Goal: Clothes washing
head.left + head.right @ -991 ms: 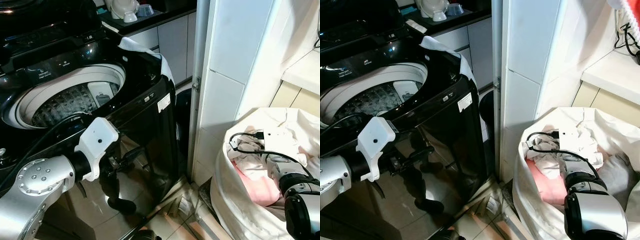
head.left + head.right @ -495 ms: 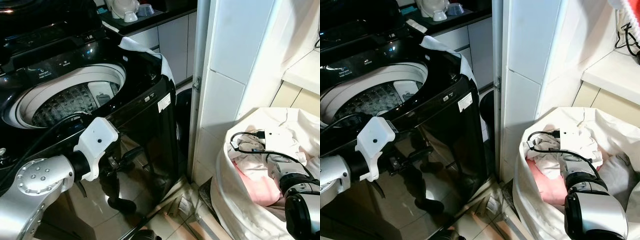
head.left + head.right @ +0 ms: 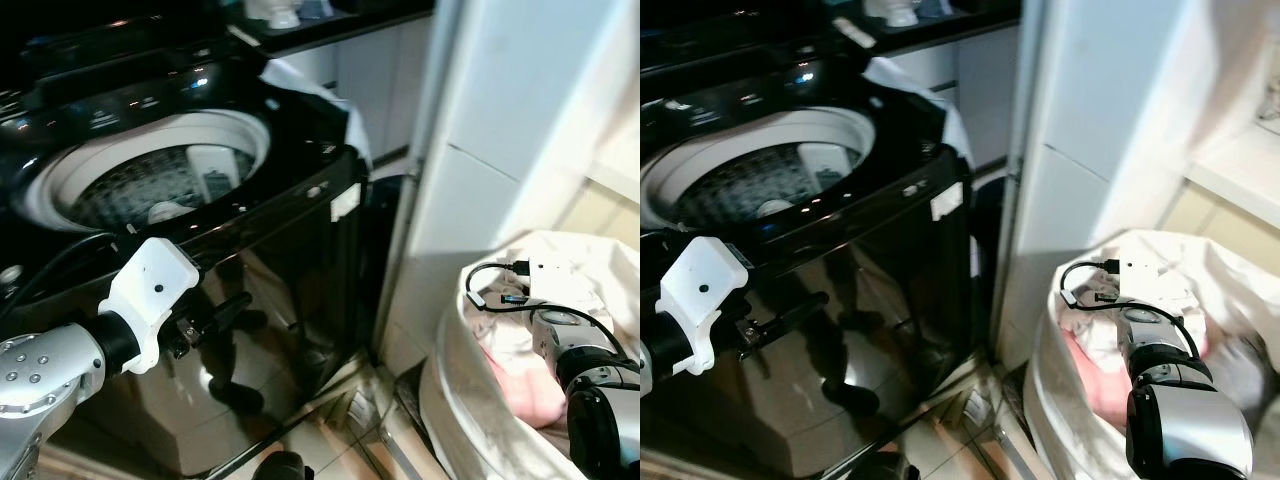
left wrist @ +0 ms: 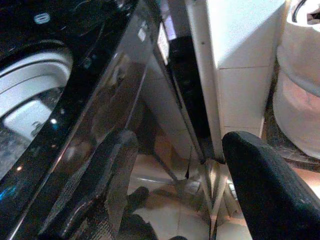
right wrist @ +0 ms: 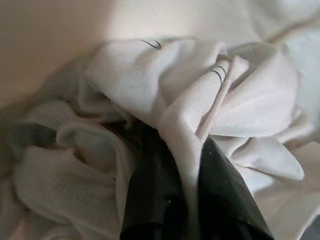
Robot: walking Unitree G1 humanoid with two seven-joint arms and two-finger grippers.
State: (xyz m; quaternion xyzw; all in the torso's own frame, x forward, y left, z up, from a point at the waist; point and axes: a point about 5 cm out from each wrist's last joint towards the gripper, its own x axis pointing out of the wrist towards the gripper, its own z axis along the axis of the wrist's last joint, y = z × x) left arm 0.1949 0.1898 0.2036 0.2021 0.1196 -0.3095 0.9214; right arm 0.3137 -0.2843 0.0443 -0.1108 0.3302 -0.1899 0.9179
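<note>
Right wrist view shows the right end effector (image 5: 182, 200) pinched on a fold of white crumpled cloth (image 5: 200, 100), likely so it can be lifted toward the black top-loading washing machine (image 3: 250, 190). The cloth lies in the white fabric laundry bag (image 3: 470, 400) beside a pink garment (image 3: 530, 385). The left end effector (image 4: 175, 190) hangs spread wide and empty against the machine's front. Head views are blurred; the bag's depth is hidden.

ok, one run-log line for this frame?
phase: pick | right gripper: in laundry bag, shut on white garment | left gripper: open, beside washer
</note>
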